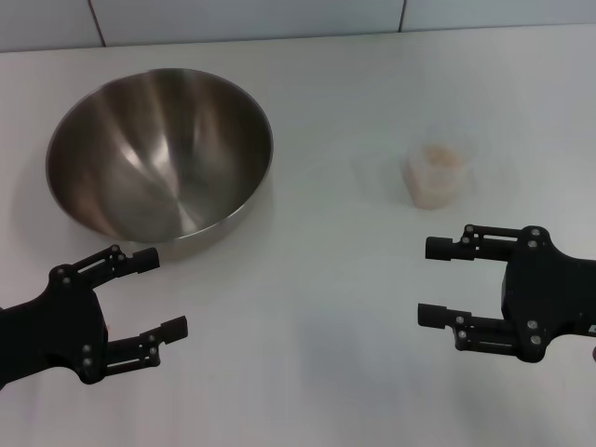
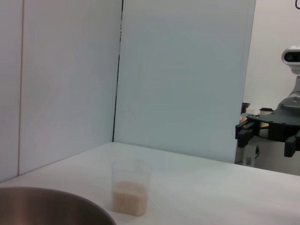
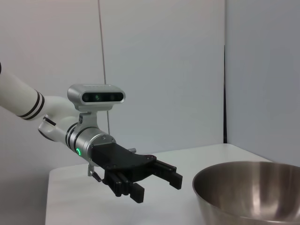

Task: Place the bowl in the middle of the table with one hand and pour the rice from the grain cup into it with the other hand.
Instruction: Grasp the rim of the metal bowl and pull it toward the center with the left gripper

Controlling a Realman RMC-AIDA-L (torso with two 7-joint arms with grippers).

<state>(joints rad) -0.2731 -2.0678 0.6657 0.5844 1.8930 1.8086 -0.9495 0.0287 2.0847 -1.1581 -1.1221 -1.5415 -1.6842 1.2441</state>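
At the lower left of the head view the left gripper hovers over the white table, its two black, blocky fingers spread apart and holding nothing. Just above it, in the upper left of the frame, sits the bowl, a wide round basin of brushed steel with a shiny, streaked inside and a thin rim, resting upright on the smooth matte tabletop. Right of centre, in the upper right part of the frame, stands the cup, small, clear and slightly tapered, well apart from the bowl. The rice fills its lower part as a pale beige, grainy layer. At the lower right the right gripper hangs just below the cup, not touching it, its flat parallel fingers likewise apart and empty.
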